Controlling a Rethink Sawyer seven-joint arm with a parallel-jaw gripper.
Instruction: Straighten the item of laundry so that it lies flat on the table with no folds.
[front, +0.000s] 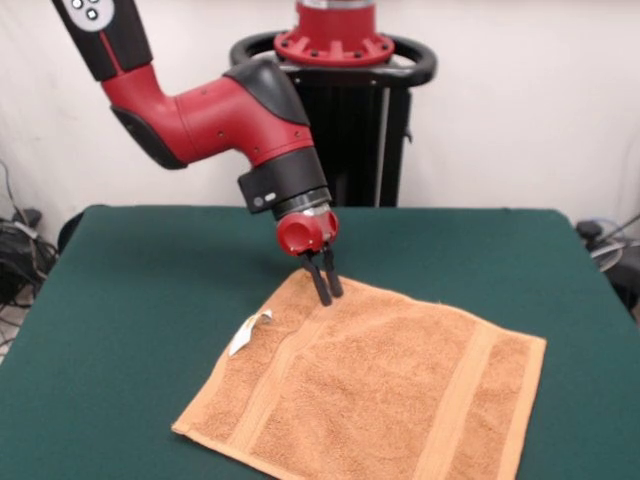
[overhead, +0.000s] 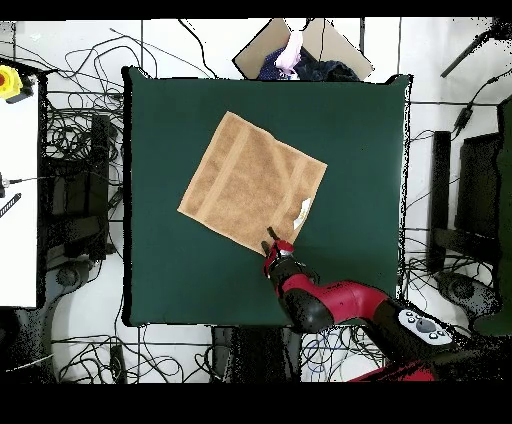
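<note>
A: Where do we find the towel?

B: We see it spread on the green table, turned like a diamond, toward the near right in the front view. It looks almost flat to us (two woven bands run across it), and its white tag sticks out at the left edge.

A: And the gripper?

B: We see it at the towel's far corner, the one nearest the robot. Its two black fingers point down and sit close together, tips at the cloth; we cannot tell whether any fabric is caught between them.

A: Does the overhead view agree?

B: Yes, we see the gripper at the towel's edge nearest the base, just beside the tag.
</note>
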